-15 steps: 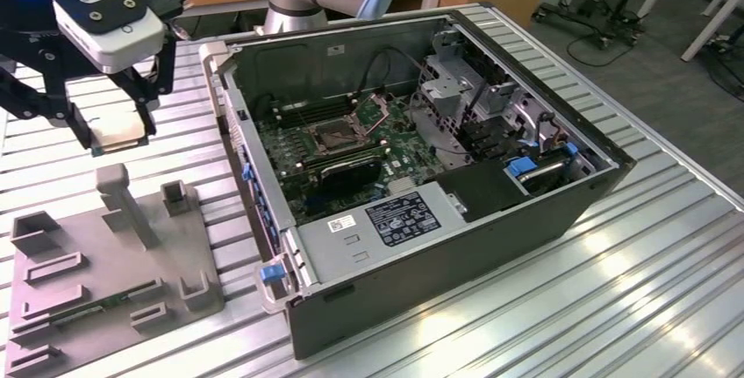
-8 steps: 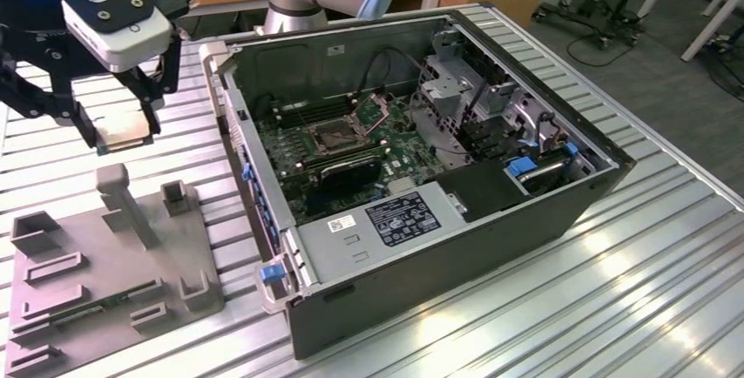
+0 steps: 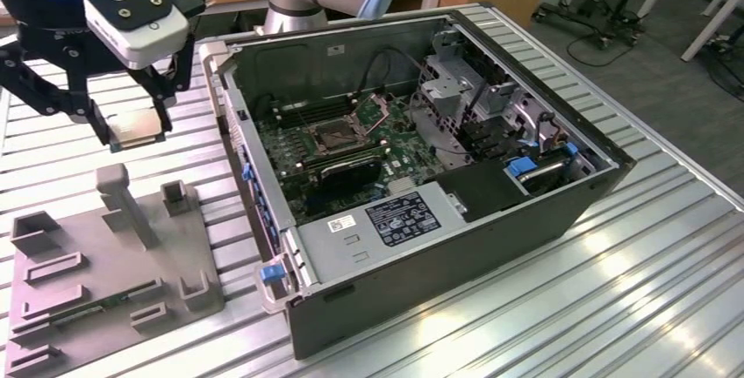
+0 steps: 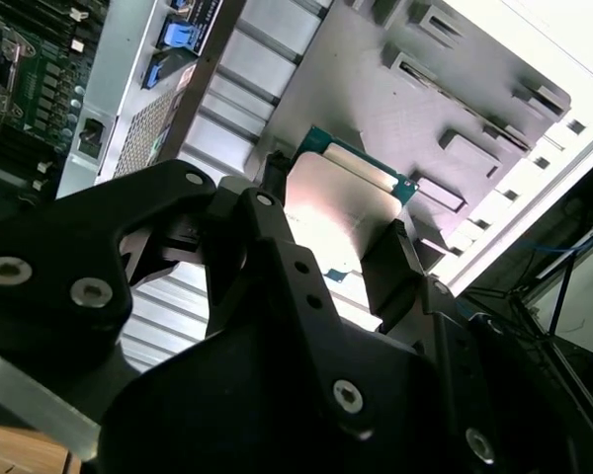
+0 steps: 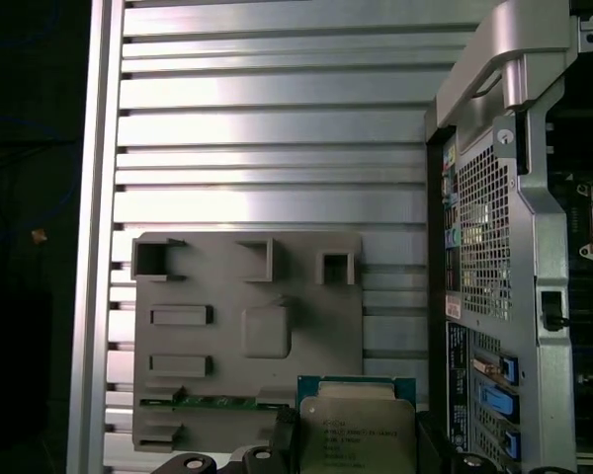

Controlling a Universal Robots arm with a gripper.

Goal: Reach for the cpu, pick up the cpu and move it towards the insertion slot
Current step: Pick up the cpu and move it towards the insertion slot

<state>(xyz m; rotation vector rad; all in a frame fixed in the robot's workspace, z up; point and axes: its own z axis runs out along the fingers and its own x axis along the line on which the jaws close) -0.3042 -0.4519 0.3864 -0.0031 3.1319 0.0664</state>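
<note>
My gripper (image 3: 125,115) is shut on the cpu (image 3: 138,127), a thin square chip with a silvery top, held in the air at the exterior view's left, above the slatted table and beyond the grey tray (image 3: 104,265). In both wrist views the cpu (image 5: 356,425) (image 4: 341,197) sits between my two black fingers (image 4: 395,272), pinched by opposite edges. The insertion slot (image 3: 334,137), a dark square socket in a shiny frame, lies on the green board inside the open computer case (image 3: 465,221), off to the exterior view's right of the held chip.
The grey tray (image 5: 247,336) has several recesses and upright posts, and a long green circuit strip (image 5: 227,400) lies in one recess. The case's side wall (image 3: 239,134) stands between gripper and socket. Cables and drive cages crowd the case's far side.
</note>
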